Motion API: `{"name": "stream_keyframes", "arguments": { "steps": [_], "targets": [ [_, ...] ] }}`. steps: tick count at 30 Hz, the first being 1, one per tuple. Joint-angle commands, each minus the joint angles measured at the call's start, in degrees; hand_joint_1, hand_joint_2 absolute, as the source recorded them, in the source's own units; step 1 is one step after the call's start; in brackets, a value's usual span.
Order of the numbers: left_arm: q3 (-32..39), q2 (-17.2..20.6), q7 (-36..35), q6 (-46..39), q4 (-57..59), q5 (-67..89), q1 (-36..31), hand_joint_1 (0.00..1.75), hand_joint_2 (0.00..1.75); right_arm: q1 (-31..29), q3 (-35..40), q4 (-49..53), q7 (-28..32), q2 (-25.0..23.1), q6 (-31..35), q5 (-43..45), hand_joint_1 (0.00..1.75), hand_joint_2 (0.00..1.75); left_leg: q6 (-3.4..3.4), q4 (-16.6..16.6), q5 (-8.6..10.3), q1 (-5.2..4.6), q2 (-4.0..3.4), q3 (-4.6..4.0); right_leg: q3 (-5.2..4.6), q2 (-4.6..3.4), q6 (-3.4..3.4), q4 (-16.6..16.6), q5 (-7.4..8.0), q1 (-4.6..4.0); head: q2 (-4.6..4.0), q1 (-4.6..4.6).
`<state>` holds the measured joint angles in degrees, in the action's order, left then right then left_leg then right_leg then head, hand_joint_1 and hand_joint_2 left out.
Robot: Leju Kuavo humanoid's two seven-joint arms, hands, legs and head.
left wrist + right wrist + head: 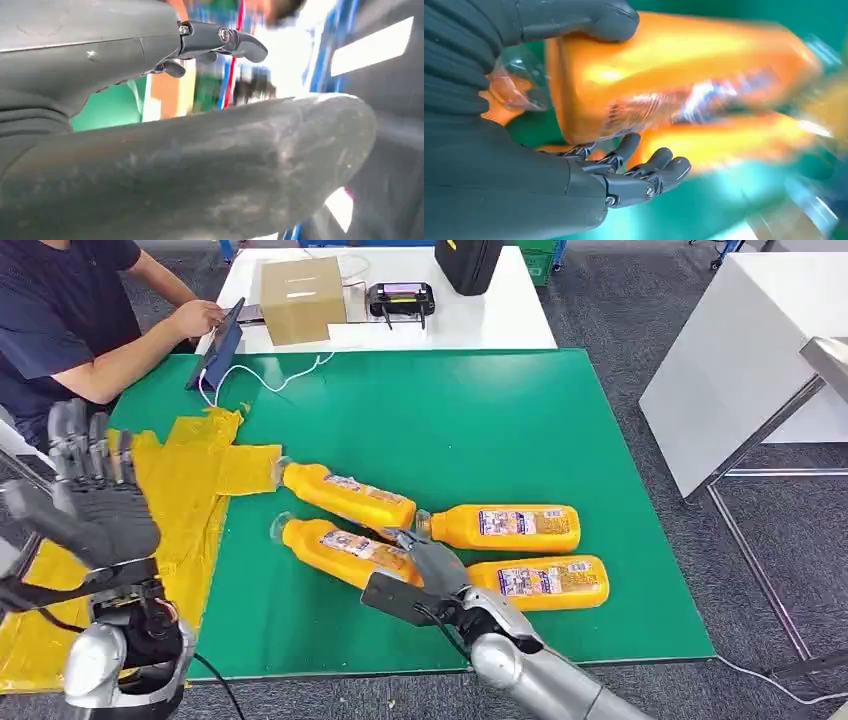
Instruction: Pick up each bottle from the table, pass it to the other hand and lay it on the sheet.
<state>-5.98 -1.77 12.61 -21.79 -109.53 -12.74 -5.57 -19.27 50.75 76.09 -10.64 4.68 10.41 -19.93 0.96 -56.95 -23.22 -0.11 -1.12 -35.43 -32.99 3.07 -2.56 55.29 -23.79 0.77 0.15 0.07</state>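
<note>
Green table (480,410) bare toward far and right edges | yellow sheet (190,490) at left edge | left hand (95,495) raised over sheet, fingers spread, empty | four orange bottles (345,495) mid-table | right hand (425,575) half-open, thumb and fingers around near-left bottle (335,548), grip uncertain.

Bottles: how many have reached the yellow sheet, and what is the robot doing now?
None done: the yellow sheet holds no bottle, and all four orange bottles lie on the green mat. In hand: the right robot hand is reaching around the front-left bottle, not yet lifting it. The left robot hand waits open above the sheet. Left: all four handovers.
</note>
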Motion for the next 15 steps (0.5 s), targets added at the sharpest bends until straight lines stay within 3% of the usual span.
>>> {"name": "stream_keyframes", "arguments": {
  "steps": [1, 4, 7, 8, 11, 15],
  "targets": [
    [4.2, -0.5, 0.9, -2.6, -0.7, -0.4, 1.4, 0.0, 0.0, 6.9, -7.5, 14.0, 4.3, 0.6, 2.4, 1.2, 1.75, 1.75, -0.05, 0.0, -0.05, 0.05, 0.14, 0.06, 0.09, -0.05, 0.07, 0.0, -0.09, -0.02, 0.0, 0.07],
    [4.3, -0.9, 0.9, -6.7, 0.8, 2.9, 0.0, 0.0, 0.0, 7.0, -9.8, 19.2, 2.9, -3.7, 1.3, -0.1, 1.75, 1.75, -0.07, -0.1, -0.12, 0.05, 0.02, 0.08, 0.08, -0.25, 0.09, 0.1, -0.13, 0.0, 0.0, 0.07],
    [3.8, -0.7, -0.3, -8.0, 1.9, 3.7, 0.3, 0.0, 0.0, 8.1, -10.0, 21.6, 3.8, -3.9, 1.4, -1.0, 1.75, 1.75, -0.11, -0.1, -0.16, 0.07, 0.05, 0.11, 0.11, -0.31, 0.15, 0.1, -0.17, -0.01, 0.0, 0.07],
    [2.9, 0.1, -2.6, -6.8, 2.2, 2.6, 0.6, 0.0, 1.75, 8.6, -10.3, 22.1, 4.7, -3.8, 1.7, -1.2, 1.75, 1.75, -0.09, 0.0, -0.09, 0.07, 0.08, 0.08, 0.1, -0.19, 0.12, 0.0, -0.11, -0.03, 0.0, 0.04],
    [0.0, 2.1, -7.1, -1.2, 1.5, -0.1, 3.8, 0.0, 1.75, 11.8, -10.3, 22.7, 8.7, 0.4, 3.5, 0.0, 1.75, 1.75, -0.09, 0.1, -0.11, 0.1, 0.27, 0.28, 0.34, -0.06, 0.13, -0.1, -0.18, -0.03, 0.0, 0.07],
    [-0.9, 1.6, -7.2, 0.4, 0.7, -0.3, 4.8, 0.0, 1.75, 11.4, -10.1, 21.4, 8.9, 1.0, 3.2, 0.2, 1.75, 1.75, -0.03, 0.0, -0.07, 0.03, 0.02, 0.1, 0.11, -0.17, 0.05, -0.1, -0.06, 0.0, 0.0, 0.07]
  ]
}}
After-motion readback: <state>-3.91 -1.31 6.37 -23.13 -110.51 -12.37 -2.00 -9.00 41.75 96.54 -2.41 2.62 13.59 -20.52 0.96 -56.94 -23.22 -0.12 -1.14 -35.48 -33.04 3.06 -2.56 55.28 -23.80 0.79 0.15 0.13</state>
